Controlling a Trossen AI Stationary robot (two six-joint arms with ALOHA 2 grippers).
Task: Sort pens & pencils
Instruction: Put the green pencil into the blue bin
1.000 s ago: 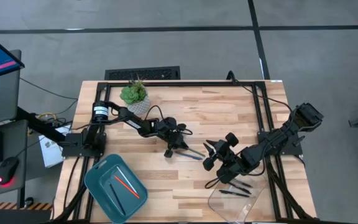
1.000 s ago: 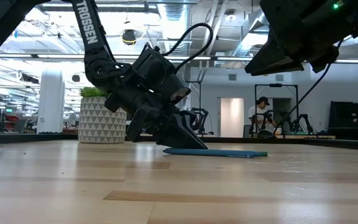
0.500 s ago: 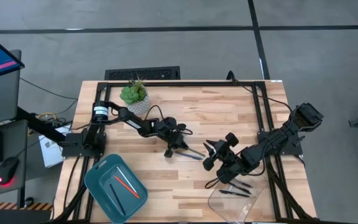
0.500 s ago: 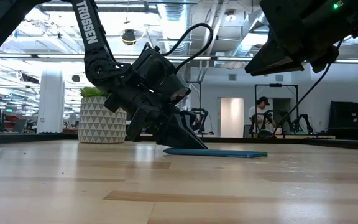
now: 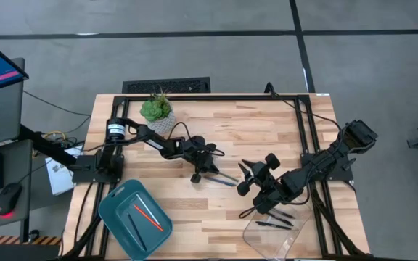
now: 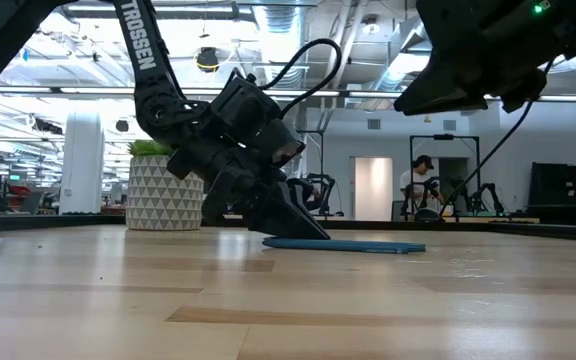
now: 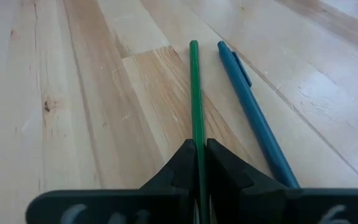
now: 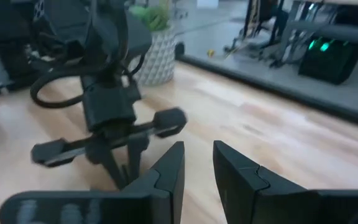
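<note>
A slim green pencil (image 7: 194, 99) is seen lying flat on the light wooden butcher-block table (image 5: 267, 130), near its middle, and is pinched at one end between the pressed-together fingers of the left pincer (image 7: 199, 163). Just beside it, nearly parallel and slightly diverging, a teal-blue pen (image 7: 253, 118) is laid on the table; in the low view this pen (image 6: 353, 245) is seen flat on the wood, extending away from the lowered tip of the left pincer (image 6: 303, 232). In the high view the left pincer (image 5: 197, 176) is placed at the table's centre, with the teal-blue pen (image 5: 226, 180) touching or almost touching it. A bright orange-red pencil (image 5: 149, 216) and a darker stick, too small to identify, are contained in a teal rounded plastic tray (image 5: 115, 214) at the table's front-left corner. Two or three black pens (image 5: 274, 223) are held in a clear plastic tray (image 5: 256, 235) at the front right. The right pincer (image 5: 247, 178) is held above the table just behind that clear tray, its fingers (image 8: 169, 165) spread slightly and empty. A small green potted plant in a white patterned pot (image 5: 157, 112) is noted at the back left of the table.
</note>
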